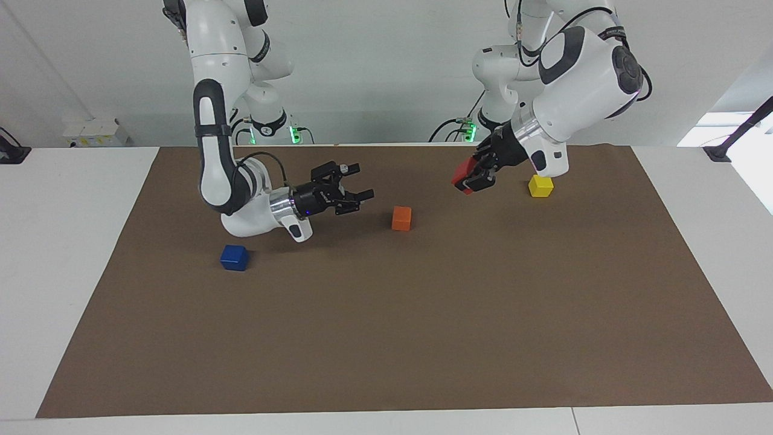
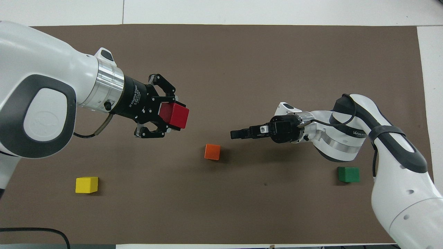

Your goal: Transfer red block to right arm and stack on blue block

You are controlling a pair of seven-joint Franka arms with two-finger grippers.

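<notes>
The left tool grips the red block, upper right of the facing view. The right tool, centre-left, gapes wide. The blue block rests lower left on the surface.

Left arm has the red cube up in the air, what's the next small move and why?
Probably bring the left tool and its red block over the orange block toward the right tool, which hangs open and empty in mid-air, turned toward it. A gap still separates them.
</notes>
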